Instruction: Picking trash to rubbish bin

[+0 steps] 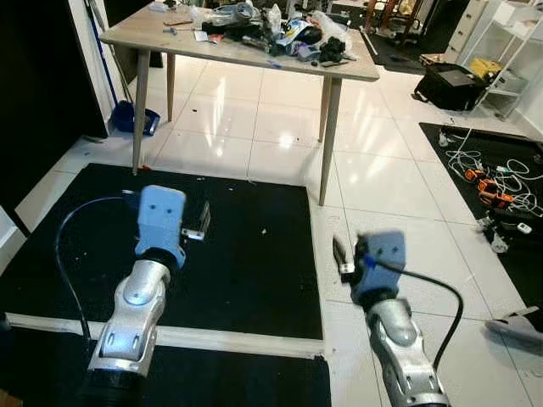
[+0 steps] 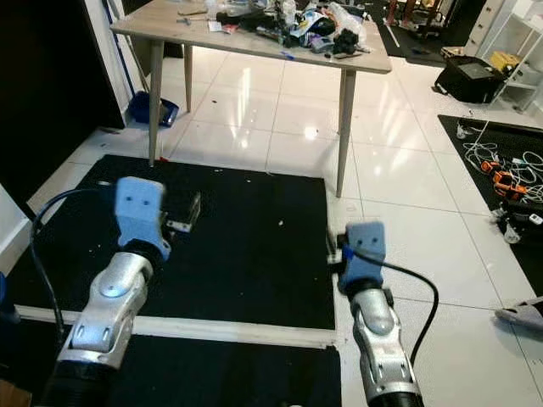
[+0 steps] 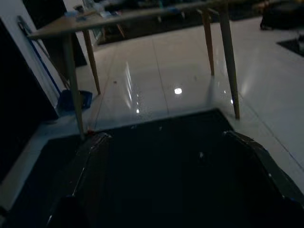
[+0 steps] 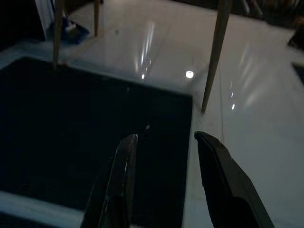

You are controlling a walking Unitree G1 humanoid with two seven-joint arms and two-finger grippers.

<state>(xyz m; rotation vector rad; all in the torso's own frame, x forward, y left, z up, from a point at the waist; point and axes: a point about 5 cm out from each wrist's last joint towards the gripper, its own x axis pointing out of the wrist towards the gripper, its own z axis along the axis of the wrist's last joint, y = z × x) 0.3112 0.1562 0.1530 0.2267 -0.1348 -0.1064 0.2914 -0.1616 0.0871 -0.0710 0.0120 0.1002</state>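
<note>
Left eye view: a wooden worktop stands ahead on white tile floor, its top cluttered with trash. A black mat lies in front. The left claw hovers over the mat; the right claw hovers at the mat's right edge. A blue dustpan sits by the worktop's left leg, cables on the right.

Right eye view: same scene.

Left wrist view: dim; the left claw's fingers are spread wide above the mat.

Right wrist view: the right claw's fingers are spread, empty, over the mat edge.
</note>
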